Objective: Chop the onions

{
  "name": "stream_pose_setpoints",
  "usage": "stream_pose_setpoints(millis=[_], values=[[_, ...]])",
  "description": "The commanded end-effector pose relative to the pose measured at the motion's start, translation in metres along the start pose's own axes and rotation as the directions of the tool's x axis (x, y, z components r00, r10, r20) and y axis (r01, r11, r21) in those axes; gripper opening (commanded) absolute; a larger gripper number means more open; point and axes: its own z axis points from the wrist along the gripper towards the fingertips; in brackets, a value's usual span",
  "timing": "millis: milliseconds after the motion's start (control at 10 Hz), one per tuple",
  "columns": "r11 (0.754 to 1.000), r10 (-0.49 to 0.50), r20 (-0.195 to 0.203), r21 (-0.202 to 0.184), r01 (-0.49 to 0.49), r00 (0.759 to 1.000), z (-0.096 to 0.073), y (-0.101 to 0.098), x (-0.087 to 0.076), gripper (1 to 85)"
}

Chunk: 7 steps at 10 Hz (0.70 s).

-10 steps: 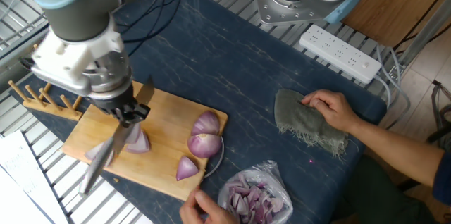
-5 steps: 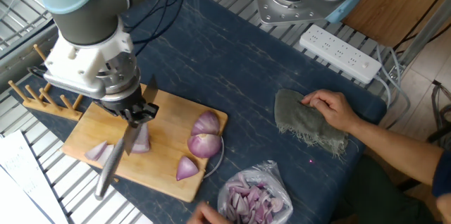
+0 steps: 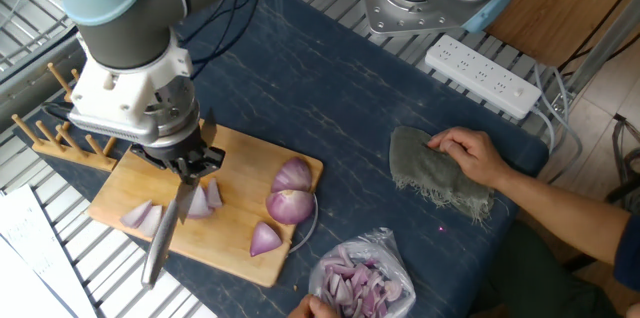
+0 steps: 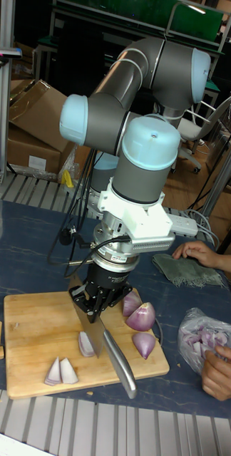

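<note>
Red onions lie on the wooden cutting board [image 3: 240, 153] [image 4: 30, 328]. Two halves [image 3: 291, 190] [image 4: 138, 311] and a wedge [image 3: 265, 240] [image 4: 144, 344] sit at its right end. Small wedges [image 3: 206, 198] [image 4: 87, 344] lie right beside the knife, and others [image 3: 140, 216] [image 4: 60, 370] lie further left. My gripper [image 3: 190, 165] [image 4: 94, 303] is shut on a knife [image 3: 165, 233] [image 4: 115, 360]. The knife slants down over the board between the two groups of small wedges. Whether it touches the board is unclear.
A person's hand [image 3: 470, 153] [image 4: 194, 251] rests on a grey cloth [image 3: 435, 173]. Their other hand [image 3: 318, 308] [image 4: 219, 370] is at a clear bag of purple onion bits [image 3: 360, 280] [image 4: 201, 331]. A wooden peg rack [image 3: 70, 138] borders the board's left, and a power strip [image 3: 485, 76] lies at the back.
My gripper has shifted a little right with the knife. The small wedges now lie in two separate groups on either side of it. The person's lower hand moved right to the bag.
</note>
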Motion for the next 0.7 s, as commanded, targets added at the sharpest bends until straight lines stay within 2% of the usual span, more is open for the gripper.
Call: stream_pose_setpoints(millis=[0, 600], values=[[1.0, -0.017, 0.014, 0.0, 0.017, 1.0, 0.0013, -0.0016, -0.0054, 1.0], [0.999, -0.039, 0.02, -0.004, 0.039, 0.999, 0.0012, 0.0036, -0.0062, 1.0]])
